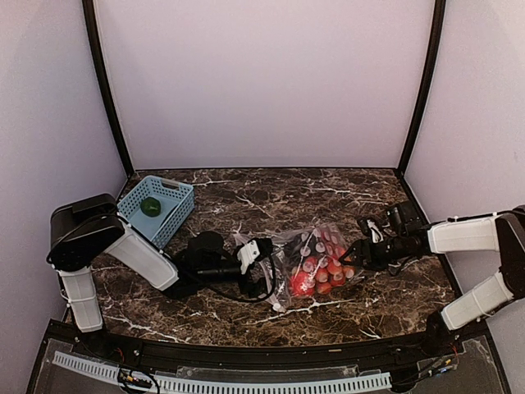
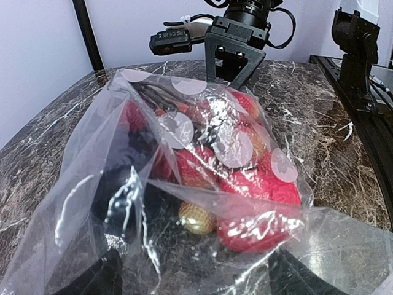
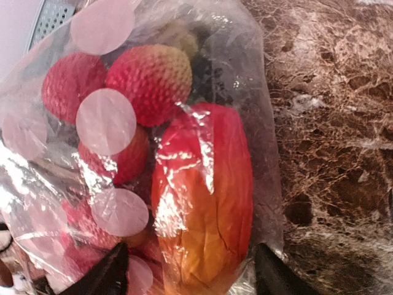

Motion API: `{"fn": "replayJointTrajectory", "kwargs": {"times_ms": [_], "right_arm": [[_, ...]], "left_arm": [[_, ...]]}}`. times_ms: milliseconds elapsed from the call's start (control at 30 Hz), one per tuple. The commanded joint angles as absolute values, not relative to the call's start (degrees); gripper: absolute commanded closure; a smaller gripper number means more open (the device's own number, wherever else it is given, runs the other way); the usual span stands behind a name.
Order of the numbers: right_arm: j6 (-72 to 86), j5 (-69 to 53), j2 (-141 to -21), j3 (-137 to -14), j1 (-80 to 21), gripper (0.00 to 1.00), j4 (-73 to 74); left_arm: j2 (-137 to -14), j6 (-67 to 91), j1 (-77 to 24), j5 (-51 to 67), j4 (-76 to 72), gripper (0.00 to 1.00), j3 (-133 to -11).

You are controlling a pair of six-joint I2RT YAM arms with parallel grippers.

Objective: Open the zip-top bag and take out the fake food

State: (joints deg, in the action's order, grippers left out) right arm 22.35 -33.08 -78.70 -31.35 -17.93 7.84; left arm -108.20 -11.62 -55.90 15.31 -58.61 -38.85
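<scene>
The zip-top bag point(image 1: 316, 261) lies on the marble table between my two grippers, clear and crinkly with pale round dots. It holds the fake food point(image 1: 321, 275): several red round pieces and a red-orange piece point(image 3: 206, 209). In the left wrist view the bag point(image 2: 123, 203) fills the frame, with red pieces point(image 2: 258, 230) and a small golden ball point(image 2: 196, 218) inside. My left gripper point(image 1: 273, 271) point(image 2: 196, 279) is open, with loose bag plastic between its fingers. My right gripper point(image 1: 351, 256) point(image 3: 190, 279) is open and straddles the bag's right end around the red-orange piece.
A blue lattice basket point(image 1: 168, 215) stands at the back left with a green ball point(image 1: 150, 206) in it. The right arm's wrist point(image 2: 236, 37) shows beyond the bag in the left wrist view. Purple walls enclose the table point(image 1: 271, 197).
</scene>
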Motion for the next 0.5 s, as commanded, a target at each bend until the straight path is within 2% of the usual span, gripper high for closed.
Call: {"fn": "replayJointTrajectory", "kwargs": {"times_ms": [0,67,267,467], "right_arm": [[23.8,-38.39,-79.36,-30.45,-17.84,0.49,3.37],[24.62,-39.39,-78.16,-30.98,-17.84,0.65,2.92],[24.27,-40.75,-75.06,-33.03,-18.01,1.0,4.56],[25.48,-43.44,-70.65,-33.89,-19.99,1.0,3.31]], "left_arm": [[-109.07,-11.87,-56.18,14.84,-59.41,0.19,-38.82],[-109.15,-11.91,-56.18,14.57,-59.41,0.19,-38.8],[-109.19,-11.88,-56.18,14.06,-60.04,0.19,-38.2],[-109.15,-11.77,-56.16,17.28,-61.82,0.15,-37.74]]}}
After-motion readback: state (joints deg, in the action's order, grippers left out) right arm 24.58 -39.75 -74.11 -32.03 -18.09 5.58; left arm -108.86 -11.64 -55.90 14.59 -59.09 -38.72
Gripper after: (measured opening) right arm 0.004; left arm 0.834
